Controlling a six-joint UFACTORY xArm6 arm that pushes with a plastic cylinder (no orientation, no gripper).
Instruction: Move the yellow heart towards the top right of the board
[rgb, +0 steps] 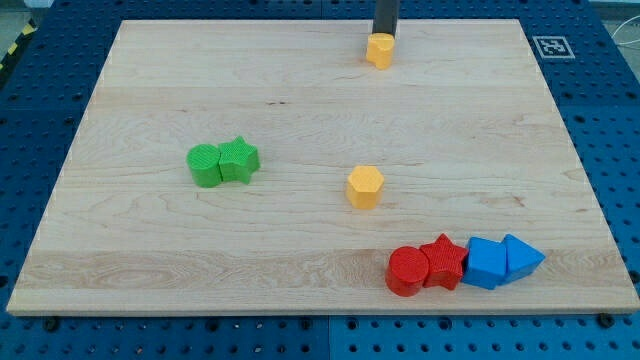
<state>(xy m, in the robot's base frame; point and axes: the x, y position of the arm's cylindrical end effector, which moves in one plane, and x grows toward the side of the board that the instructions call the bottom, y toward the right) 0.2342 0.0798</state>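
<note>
Yellow heart (380, 49) at tip (384, 35); blocks: 2 yellow, 2 green, 2 red, 2 blue.

Tabletop (300, 230): pale wood, visible grain, smooth satin finish.
Blocks, incl. yellow heart (380, 49), green star (239, 158), red cylinder (407, 271), blue cube (486, 262): matt, finely ribbed, plastic-looking.
Rod (385, 15): dark, matt.
Surround (590, 130): blue perforated sheet, looks like painted metal.

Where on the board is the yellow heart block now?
The yellow heart block sits near the view's top edge of the wooden board, right of centre, directly in front of my tip.
</note>
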